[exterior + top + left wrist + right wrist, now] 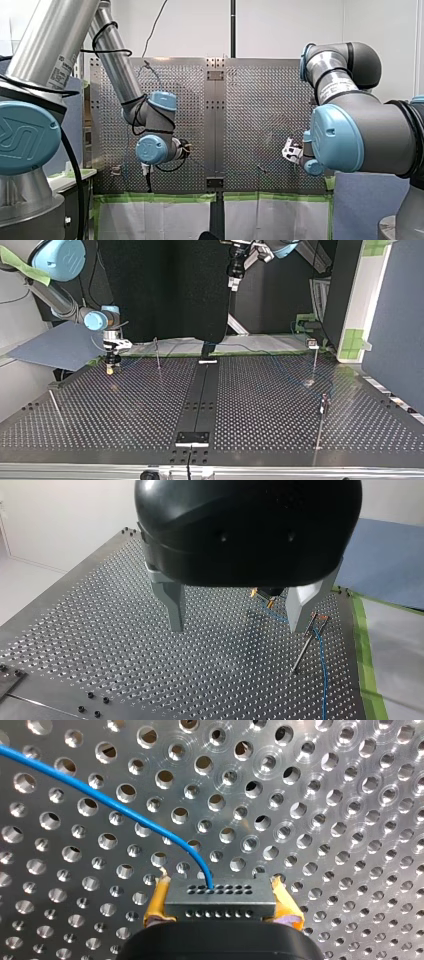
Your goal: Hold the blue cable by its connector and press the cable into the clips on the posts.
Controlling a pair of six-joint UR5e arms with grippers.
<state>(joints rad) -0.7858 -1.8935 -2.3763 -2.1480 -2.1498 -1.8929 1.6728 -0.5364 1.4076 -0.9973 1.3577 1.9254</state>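
Note:
My right gripper [220, 912] is shut on a small grey connector [220, 899], with its yellow pads [156, 902] on both sides. The blue cable [100, 800] leaves the connector's face and curves away over the perforated plate. In the top view my right gripper [111, 364] stands low over the table at the far left. My left gripper [237, 627] hangs open high above the table, nothing between its metal fingers [171, 605]. Ahead of it the blue cable [322, 670] runs past a thin post [302, 652] with a clip on top. I cannot tell whether the cable sits in that clip.
More thin posts stand on the table [157, 354] [314, 360] [322, 412]. A black strip [200, 395] runs down the middle. A blue sheet [55, 345] lies beyond the far left corner. Green tape [365, 645] marks the table's edge.

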